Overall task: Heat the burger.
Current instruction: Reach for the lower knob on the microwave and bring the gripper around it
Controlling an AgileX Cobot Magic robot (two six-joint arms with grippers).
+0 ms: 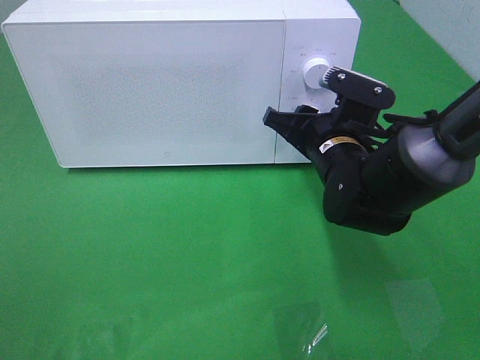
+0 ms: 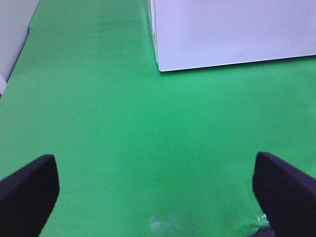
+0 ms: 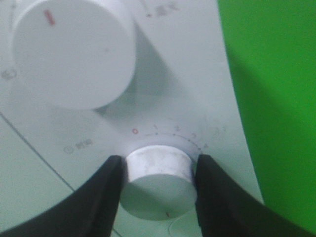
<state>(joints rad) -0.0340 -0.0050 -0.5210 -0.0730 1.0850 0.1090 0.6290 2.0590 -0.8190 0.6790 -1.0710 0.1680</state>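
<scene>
Nearest, the left gripper is hanging over the green counter. Its two dark fingers are standing wide apart and gripping nothing, with only the green surface and a faint shiny patch showing between them. One lower corner of the white microwave is showing beyond them in that wrist view. In the high view the counter is filling the whole lower half of the frame, and a similar shiny patch is glinting at the bottom edge, right of centre. Farther back, the right arm is reaching in from the right edge at mid-height toward the upper middle of the frame, where the right gripper is sitting against the microwave's front. Its fingers are clamping the lower knob of the control panel at a narrow spread, one pad touching each side of the knob, and printed numbers are curving around it. Just beside it, the upper knob, white with a red mark on its face, is sitting free of the fingers. The microwave is occupying the upper left and centre of the high view with its door lying shut. The burger is not showing in any view, so where it is sitting cannot be told.
</scene>
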